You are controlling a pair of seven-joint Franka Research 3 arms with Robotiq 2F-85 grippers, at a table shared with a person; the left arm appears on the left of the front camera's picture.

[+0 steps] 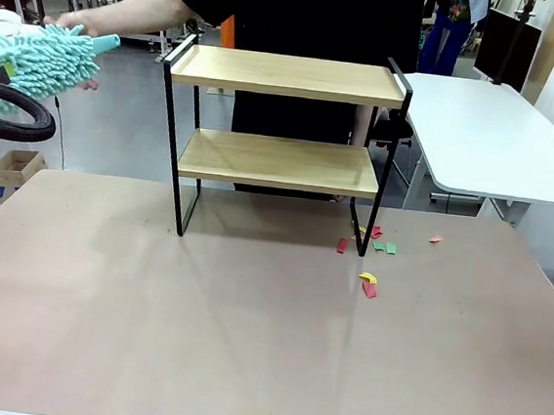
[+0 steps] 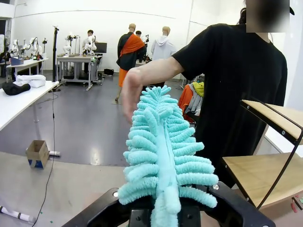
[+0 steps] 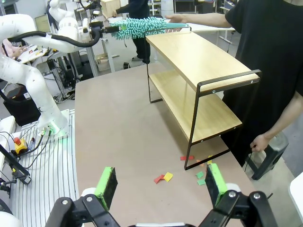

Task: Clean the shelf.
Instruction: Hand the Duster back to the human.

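Observation:
The shelf, two light wooden boards in a thin black frame, stands at the far middle of the brown table; it also shows as the shelf and the shelf. Both of its boards look bare. Left of the shelf and at the height of its top board hangs a fluffy teal duster, with my left gripper shut on its near end. A person's hand is at the duster's far tip. Over the table's near right, my right gripper stands open and holds nothing.
Small coloured paper scraps lie on the table by the shelf's right front leg. The person stands right behind the shelf. A white table is at the far right, and a cardboard box sits on the floor at the left.

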